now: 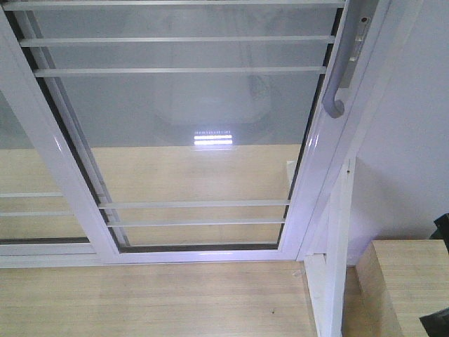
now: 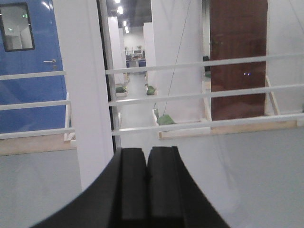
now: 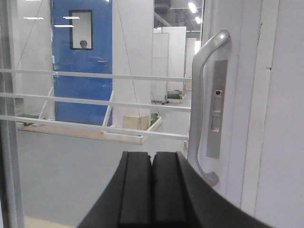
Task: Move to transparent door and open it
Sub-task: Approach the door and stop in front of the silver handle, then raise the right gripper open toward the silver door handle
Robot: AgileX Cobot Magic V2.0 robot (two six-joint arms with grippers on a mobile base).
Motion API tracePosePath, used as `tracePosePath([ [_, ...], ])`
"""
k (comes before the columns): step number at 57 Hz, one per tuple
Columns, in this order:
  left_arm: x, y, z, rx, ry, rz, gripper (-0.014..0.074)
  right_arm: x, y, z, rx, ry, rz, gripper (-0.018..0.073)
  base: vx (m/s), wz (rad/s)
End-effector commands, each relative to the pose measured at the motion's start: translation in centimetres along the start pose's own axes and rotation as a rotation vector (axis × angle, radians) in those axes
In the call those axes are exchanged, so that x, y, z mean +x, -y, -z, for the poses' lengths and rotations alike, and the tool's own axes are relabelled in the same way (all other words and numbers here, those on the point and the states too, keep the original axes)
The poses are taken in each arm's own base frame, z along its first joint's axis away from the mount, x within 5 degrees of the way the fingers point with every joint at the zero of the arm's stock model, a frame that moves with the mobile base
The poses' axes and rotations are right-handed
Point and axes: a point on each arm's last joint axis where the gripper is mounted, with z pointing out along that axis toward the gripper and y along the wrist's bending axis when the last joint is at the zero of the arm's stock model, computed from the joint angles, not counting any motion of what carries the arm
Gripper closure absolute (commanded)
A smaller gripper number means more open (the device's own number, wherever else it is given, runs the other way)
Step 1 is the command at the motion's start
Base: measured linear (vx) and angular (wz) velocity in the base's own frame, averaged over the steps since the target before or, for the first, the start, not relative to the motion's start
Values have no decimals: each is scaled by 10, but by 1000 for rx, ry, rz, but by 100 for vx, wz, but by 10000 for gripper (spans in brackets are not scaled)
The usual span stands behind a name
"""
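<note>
Pale wood floor (image 1: 140,302) runs up to the door (image 1: 189,119) straight ahead, its grey handle (image 3: 203,104) on the right edge, near the right gripper (image 3: 152,166), which like the left gripper (image 2: 146,164) is pinched closed on nothing.

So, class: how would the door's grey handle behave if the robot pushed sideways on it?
The grey handle looks like a rigid tube mounted on the frame, so it probably won't flex. Its smooth, glossy curve may be slippery. The transparent door is a tall framed glass panel, so likely heavy and slow to slide.
</note>
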Motion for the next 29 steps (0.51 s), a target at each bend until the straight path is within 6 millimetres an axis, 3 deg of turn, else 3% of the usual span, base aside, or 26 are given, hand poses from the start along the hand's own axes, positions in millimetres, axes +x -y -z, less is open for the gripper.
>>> tracePosePath([
  [1,-13,0,-3,1,72,59,603,-22,0,-4,4,47,-7,561,0,0],
  [12,-49,-1,-28,2,13,50,603,-62,2,-32,7,-49,-7,561,0,0],
  [18,-74,-2,-62,3,-44,57,603,-84,2,-60,5,-73,-8,561,0,0],
  [29,-101,-3,-131,5,-74,57,603,-110,2,-131,-2,-74,17,561,0,0],
])
